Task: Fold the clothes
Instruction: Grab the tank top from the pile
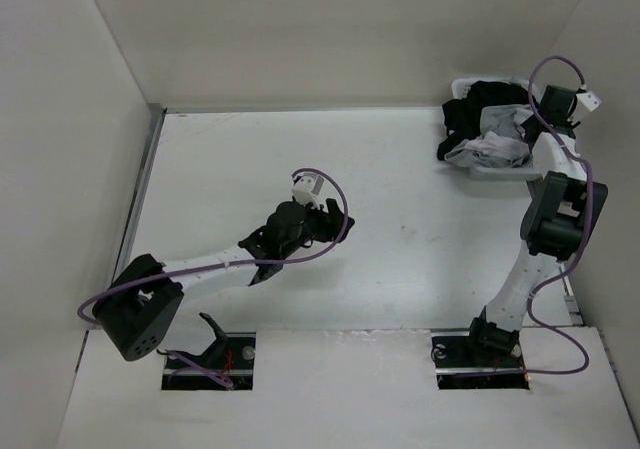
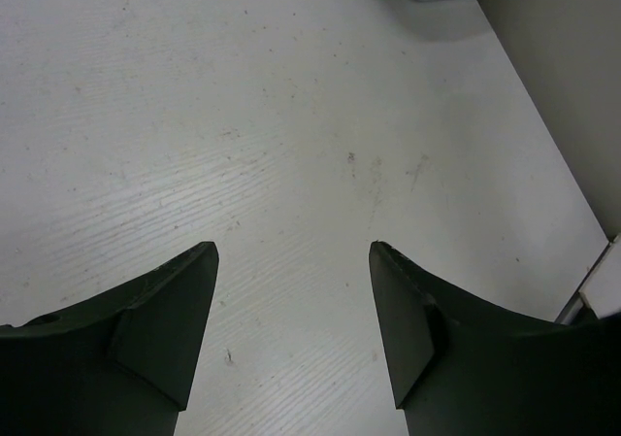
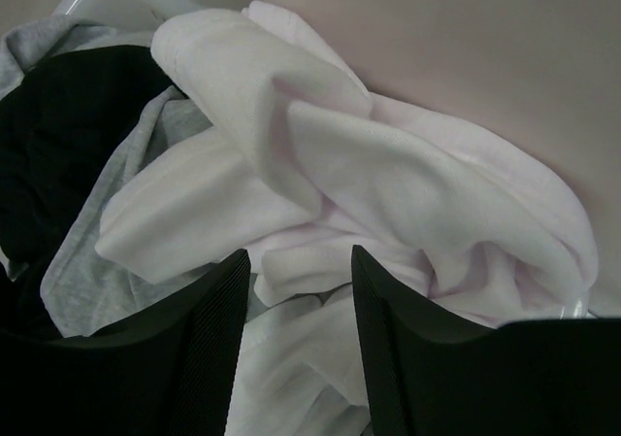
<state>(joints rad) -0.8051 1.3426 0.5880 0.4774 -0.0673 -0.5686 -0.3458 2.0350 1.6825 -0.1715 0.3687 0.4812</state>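
The right gripper (image 3: 299, 256) is reaching into a white basket (image 1: 480, 172) at the table's (image 2: 243, 116) far right corner. Its fingers are standing apart over the crumpled white tank top (image 3: 388, 184), which is lying beside a black garment (image 3: 58, 145) and a grey garment (image 3: 87, 261). The left gripper (image 2: 291, 251) is hanging partly open over mid-table.

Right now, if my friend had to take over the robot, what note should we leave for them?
Left gripper: open, holding nothing, above the table.
Right gripper: jaws apart, down in the basket at the far right corner; no firm grip shows.
White tank top: crumpled in the basket, bunched between and under the right fingers, beside a black garment and a grey garment.
Done: nothing folded yet.
Left: grab the top, pull it out, lay it flat on the table, fold it.
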